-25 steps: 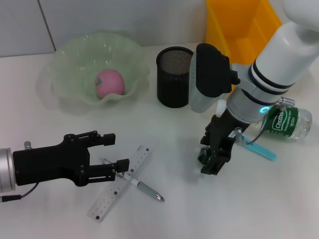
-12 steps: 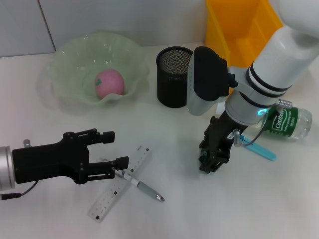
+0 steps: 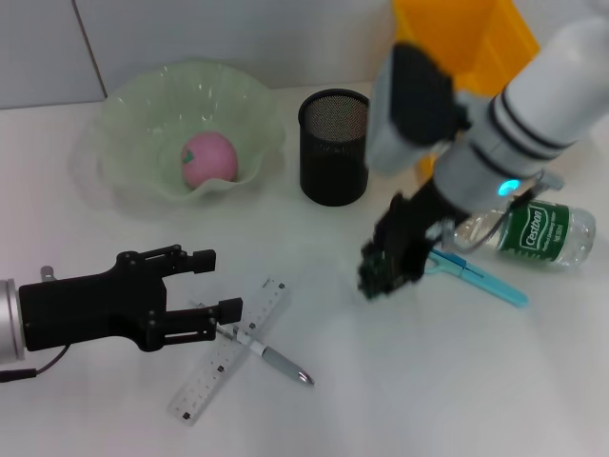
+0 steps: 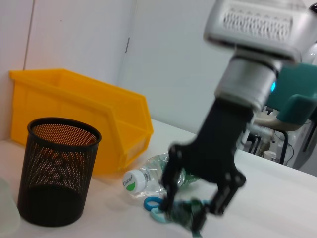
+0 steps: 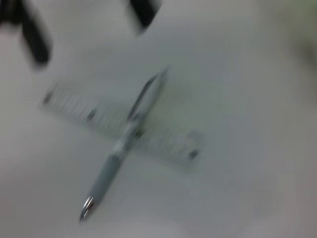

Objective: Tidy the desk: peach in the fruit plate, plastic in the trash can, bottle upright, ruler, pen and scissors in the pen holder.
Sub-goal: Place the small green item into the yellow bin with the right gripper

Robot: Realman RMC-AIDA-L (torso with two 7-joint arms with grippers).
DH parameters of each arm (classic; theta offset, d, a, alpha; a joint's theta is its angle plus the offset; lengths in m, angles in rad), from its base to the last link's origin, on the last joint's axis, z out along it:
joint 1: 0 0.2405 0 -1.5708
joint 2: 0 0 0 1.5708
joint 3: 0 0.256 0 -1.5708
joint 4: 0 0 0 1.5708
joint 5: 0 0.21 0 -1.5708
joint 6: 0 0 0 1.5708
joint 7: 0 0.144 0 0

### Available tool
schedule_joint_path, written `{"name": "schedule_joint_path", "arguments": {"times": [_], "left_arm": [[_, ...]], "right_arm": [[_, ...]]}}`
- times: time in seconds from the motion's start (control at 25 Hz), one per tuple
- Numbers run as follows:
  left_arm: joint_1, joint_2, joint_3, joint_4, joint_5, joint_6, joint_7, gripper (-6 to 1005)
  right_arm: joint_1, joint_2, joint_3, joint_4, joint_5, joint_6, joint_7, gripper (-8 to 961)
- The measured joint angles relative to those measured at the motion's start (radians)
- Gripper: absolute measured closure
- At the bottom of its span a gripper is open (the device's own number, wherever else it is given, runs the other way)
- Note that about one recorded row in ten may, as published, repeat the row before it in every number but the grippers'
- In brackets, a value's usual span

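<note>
My right gripper (image 3: 379, 278) hangs above the table middle, shut on a crumpled green plastic (image 4: 184, 213). In the left wrist view the right gripper (image 4: 194, 207) shows with the plastic between its fingers. The blue scissors (image 3: 479, 276) and the lying bottle (image 3: 531, 232) are to its right. The peach (image 3: 209, 159) sits in the green fruit plate (image 3: 128, 114). The black mesh pen holder (image 3: 333, 148) stands behind the gripper. My left gripper (image 3: 226, 284) is open just left of the ruler (image 3: 228, 350) and the pen (image 3: 271, 357), which lies across it.
A yellow bin (image 3: 457, 43) stands at the back right behind the bottle. The right wrist view shows the pen (image 5: 124, 144) across the ruler (image 5: 163, 141) from above.
My right gripper has risen and swung left and back with the plastic, uncovering more of the scissors. The left arm has hardly moved.
</note>
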Motion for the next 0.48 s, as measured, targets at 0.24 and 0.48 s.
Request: {"name": "schedule_joint_path", "arguments": {"times": [0.24,0.48], "left_arm": [[0.001,0.000,-0.001,-0.002,0.000,0.000,0.000,199],[0.001,0.003,-0.001,-0.003,0.000,0.005,0.000,199]], "right_arm": [[-0.105,-0.002,0.237,-0.191,0.143,-0.025,-0.007,498],[-0.195,-0.002,0.443,-0.217,0.294,0.147,-0.034,538]]}}
